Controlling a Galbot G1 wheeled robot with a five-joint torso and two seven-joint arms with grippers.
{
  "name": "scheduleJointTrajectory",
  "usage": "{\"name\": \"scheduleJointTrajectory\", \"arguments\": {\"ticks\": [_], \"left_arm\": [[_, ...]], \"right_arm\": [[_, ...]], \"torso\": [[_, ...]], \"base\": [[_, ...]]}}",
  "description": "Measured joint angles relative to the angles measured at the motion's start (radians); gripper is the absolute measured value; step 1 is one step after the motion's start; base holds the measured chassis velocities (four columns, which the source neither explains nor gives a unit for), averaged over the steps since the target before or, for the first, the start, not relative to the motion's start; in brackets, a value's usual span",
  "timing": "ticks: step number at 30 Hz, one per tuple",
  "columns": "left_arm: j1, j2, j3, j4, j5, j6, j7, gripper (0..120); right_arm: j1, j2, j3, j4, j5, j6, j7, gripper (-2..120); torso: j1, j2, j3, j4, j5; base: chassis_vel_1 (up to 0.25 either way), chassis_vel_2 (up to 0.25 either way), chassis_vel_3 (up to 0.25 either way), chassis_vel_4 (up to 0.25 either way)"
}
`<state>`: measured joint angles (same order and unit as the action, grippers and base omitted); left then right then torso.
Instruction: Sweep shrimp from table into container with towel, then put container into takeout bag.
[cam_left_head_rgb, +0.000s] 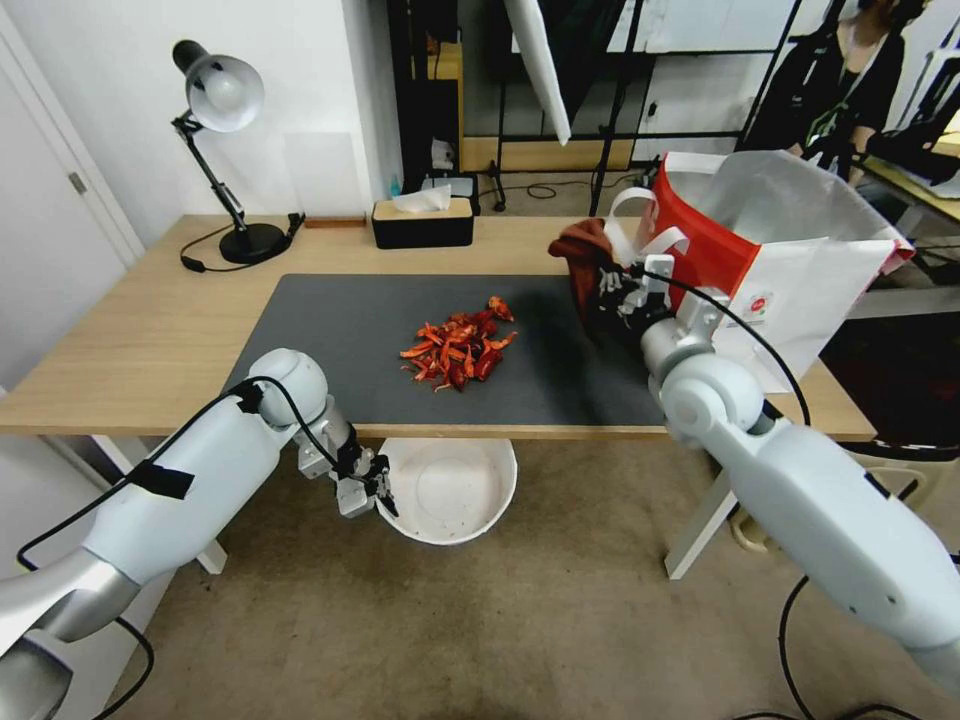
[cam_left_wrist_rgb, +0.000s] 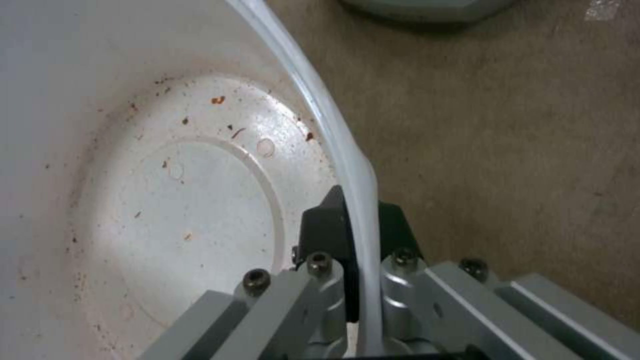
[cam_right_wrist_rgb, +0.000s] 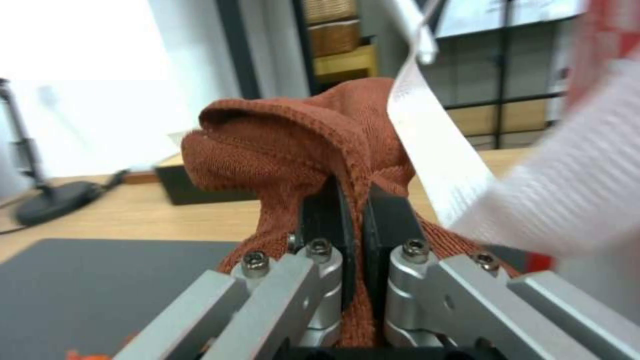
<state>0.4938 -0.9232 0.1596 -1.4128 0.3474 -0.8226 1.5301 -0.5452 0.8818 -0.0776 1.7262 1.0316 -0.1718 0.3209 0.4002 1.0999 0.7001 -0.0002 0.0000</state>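
Observation:
The shrimp (cam_left_head_rgb: 458, 346) lie in a red-orange heap in the middle of the dark grey mat on the table (cam_left_head_rgb: 150, 330). Below the table's front edge hangs the white container (cam_left_head_rgb: 448, 490), its rim pinched by my left gripper (cam_left_head_rgb: 378, 492); the left wrist view shows the fingers (cam_left_wrist_rgb: 327, 225) clamped on that rim (cam_left_wrist_rgb: 353, 165). My right gripper (cam_left_head_rgb: 612, 290) is shut on the rust-brown towel (cam_left_head_rgb: 582, 255), held above the mat's right side. In the right wrist view the towel (cam_right_wrist_rgb: 287, 145) bulges over the fingers (cam_right_wrist_rgb: 327, 215). The red-and-white takeout bag (cam_left_head_rgb: 790, 250) stands just right of it.
A black tissue box (cam_left_head_rgb: 422, 222) and a desk lamp (cam_left_head_rgb: 222, 100) stand along the table's far edge. The bag's white handle (cam_right_wrist_rgb: 433, 145) hangs close by the towel. Bare brown floor (cam_left_head_rgb: 480, 620) lies under the container.

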Motion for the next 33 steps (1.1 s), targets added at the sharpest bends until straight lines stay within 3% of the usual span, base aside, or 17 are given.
{"name": "scheduleJointTrajectory", "arguments": {"ticks": [11,33], "left_arm": [[0.011,0.008,-0.009,-0.005,-0.002,0.0,0.0,0],[0.023,0.033,-0.029,-0.011,-0.024,0.0,0.0,0]], "right_arm": [[0.185,0.018,-0.122,-0.16,0.068,-0.023,-0.114,1],[0.393,0.167,-0.33,-0.542,-0.015,-0.024,-0.297,1]], "torso": [[0.0,0.0,0.0,0.0002,-0.0001],[0.0,0.0,0.0,0.0002,0.0]], "base": [[0.0,0.0,0.0,0.0],[0.0,0.0,0.0,0.0]]}}
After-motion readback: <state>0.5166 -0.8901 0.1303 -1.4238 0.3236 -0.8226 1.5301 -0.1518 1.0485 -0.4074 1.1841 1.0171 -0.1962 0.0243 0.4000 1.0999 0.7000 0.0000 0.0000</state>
